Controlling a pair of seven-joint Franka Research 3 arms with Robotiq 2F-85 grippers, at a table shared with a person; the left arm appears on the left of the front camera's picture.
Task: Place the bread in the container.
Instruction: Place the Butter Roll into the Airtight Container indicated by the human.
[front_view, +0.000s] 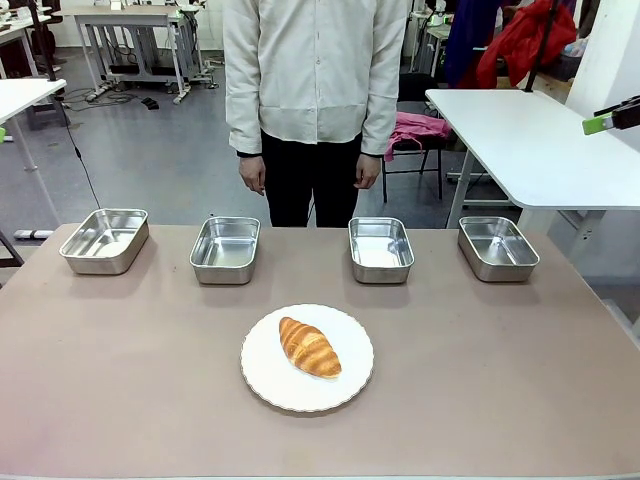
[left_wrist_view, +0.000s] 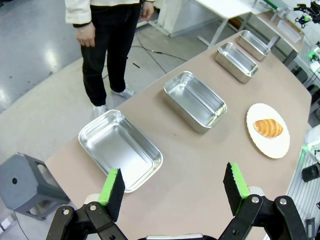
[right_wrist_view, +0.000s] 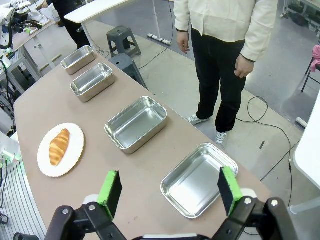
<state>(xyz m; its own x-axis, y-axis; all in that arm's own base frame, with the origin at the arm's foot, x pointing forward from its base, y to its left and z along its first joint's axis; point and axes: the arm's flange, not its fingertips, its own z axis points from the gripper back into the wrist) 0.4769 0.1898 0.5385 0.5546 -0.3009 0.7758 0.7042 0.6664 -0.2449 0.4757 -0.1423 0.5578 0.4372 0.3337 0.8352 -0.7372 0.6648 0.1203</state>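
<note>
The bread, a golden-brown croissant (front_view: 309, 347), lies on a round white plate (front_view: 346, 386) at the middle front of the brown table. Behind it, several look-alike steel trays stand empty in a row along the far side (front_view: 105, 240) (front_view: 225, 249) (front_view: 381, 249) (front_view: 498, 247); which one is the container I cannot tell. My left gripper (left_wrist_view: 173, 174) hovers open and empty above the table's end, near a tray (left_wrist_view: 120, 150), far from the croissant (left_wrist_view: 268, 127). My right gripper (right_wrist_view: 169, 176) hangs open and empty over the other end, beside a tray (right_wrist_view: 200, 180); the croissant (right_wrist_view: 59, 146) lies well off.
A person in a pale jacket (front_view: 315, 70) stands at the far edge, both hands hanging down. A grey stool (left_wrist_view: 30, 185) sits on the floor off the left end. A white table (front_view: 530, 140) stands behind on the right.
</note>
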